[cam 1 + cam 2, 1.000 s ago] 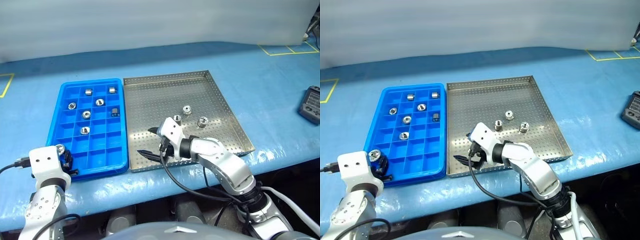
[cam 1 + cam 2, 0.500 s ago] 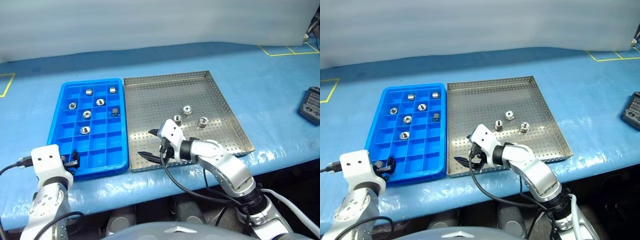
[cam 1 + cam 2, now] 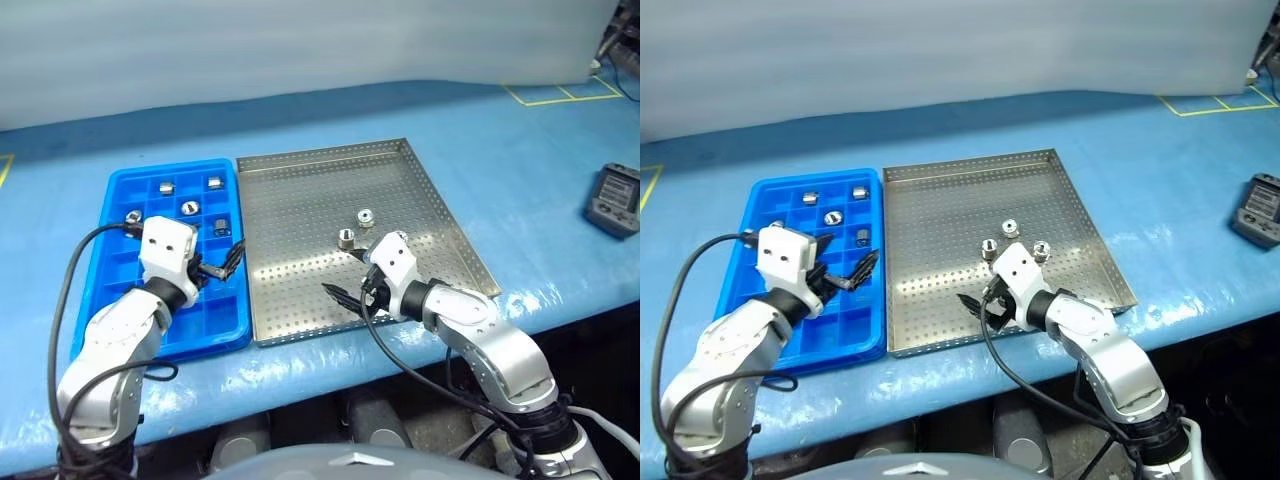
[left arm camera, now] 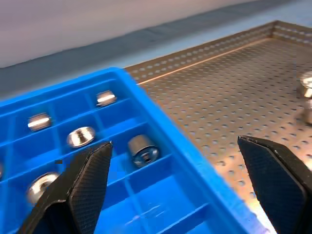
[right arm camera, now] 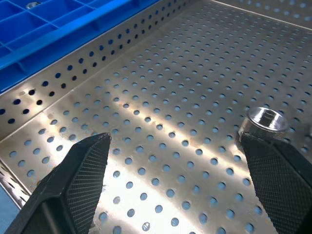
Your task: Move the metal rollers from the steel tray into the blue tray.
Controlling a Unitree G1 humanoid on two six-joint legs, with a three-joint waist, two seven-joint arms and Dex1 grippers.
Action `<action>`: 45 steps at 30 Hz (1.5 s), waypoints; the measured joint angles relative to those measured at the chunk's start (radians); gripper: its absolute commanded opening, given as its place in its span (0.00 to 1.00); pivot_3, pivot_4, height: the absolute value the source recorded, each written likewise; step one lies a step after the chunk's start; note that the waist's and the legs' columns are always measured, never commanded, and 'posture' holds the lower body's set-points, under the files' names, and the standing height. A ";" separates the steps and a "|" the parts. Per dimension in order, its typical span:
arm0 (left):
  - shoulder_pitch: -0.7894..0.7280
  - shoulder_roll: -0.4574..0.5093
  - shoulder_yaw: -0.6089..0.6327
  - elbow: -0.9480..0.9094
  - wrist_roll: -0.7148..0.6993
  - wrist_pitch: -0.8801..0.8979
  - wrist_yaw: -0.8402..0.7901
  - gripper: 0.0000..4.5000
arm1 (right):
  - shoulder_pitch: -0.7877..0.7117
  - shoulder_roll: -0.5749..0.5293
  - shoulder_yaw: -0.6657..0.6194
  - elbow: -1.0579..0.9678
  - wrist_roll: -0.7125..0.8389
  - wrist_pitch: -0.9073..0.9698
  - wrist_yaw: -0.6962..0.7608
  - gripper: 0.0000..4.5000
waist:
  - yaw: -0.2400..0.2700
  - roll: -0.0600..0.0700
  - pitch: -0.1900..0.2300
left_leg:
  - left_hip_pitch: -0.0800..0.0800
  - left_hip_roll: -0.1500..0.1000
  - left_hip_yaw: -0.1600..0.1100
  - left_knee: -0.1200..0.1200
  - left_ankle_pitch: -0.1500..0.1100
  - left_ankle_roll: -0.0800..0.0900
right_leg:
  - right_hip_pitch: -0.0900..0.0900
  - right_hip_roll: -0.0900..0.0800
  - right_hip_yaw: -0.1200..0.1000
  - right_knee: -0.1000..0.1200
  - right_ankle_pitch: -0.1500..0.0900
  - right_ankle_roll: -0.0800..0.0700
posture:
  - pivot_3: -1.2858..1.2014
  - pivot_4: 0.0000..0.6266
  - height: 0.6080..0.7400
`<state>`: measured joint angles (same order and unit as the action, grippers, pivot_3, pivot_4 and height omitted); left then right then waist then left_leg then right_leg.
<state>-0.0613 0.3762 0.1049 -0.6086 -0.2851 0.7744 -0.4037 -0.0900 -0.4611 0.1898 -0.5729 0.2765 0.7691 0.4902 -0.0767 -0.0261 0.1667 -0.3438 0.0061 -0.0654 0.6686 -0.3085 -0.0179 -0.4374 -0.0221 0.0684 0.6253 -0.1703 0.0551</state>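
Rollers (image 3: 1010,227) remain in the steel tray (image 3: 940,215), a small cluster at about four o'clock from its centre, while several more sit singly in compartments at the far end of the blue tray (image 3: 745,335), which lies at nine o'clock of the steel one on the blue surface (image 3: 1160,160). Left hand (image 3: 853,271) hovers over the blue tray, fingers spread and empty. Right hand (image 3: 980,296) hangs above the perforated floor near the cluster, fingers apart too.

Bright even light; steel tray (image 5: 146,112) glares, perhaps slightly blurred.
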 measured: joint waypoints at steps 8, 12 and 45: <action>-0.298 -0.051 -0.217 0.386 0.004 -0.097 -0.143 0.99 | 0.068 0.015 -0.011 -0.075 -0.004 0.025 -0.073 1.00 | -0.071 0.000 0.000 | -0.001 0.000 0.000 0.001 0.000 0.000 | 0.002 0.000 0.002 -0.001 0.001 0.002 | 0.40 0.24 1.00; -0.394 -0.103 -0.275 0.566 0.049 -0.150 -0.140 0.99 | 0.080 0.037 -0.002 -0.096 -0.004 0.031 -0.101 1.00 | -0.116 0.000 0.000 | -0.001 0.000 0.001 0.000 0.000 0.001 | 0.005 0.000 0.003 -0.001 0.001 0.002 | 0.39 0.24 1.00; -0.146 -0.127 -0.025 0.175 0.121 -0.123 0.133 0.39 | -0.023 0.084 0.112 -0.046 0.002 0.038 -0.069 1.00 | -0.142 0.001 0.000 | 0.001 0.000 0.000 -0.002 0.000 0.000 | 0.002 0.001 0.003 0.000 0.004 0.008 | 0.48 0.24 1.00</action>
<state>-0.2071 0.2494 0.0800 -0.4332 -0.1643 0.6519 -0.2705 -0.1135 -0.3772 0.3013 -0.6193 0.2786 0.8071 0.4213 -0.2188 -0.0254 0.1671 -0.3428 0.0061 -0.0654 0.6669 -0.3087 -0.0175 -0.4356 -0.0209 0.0719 0.6251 -0.1664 0.0628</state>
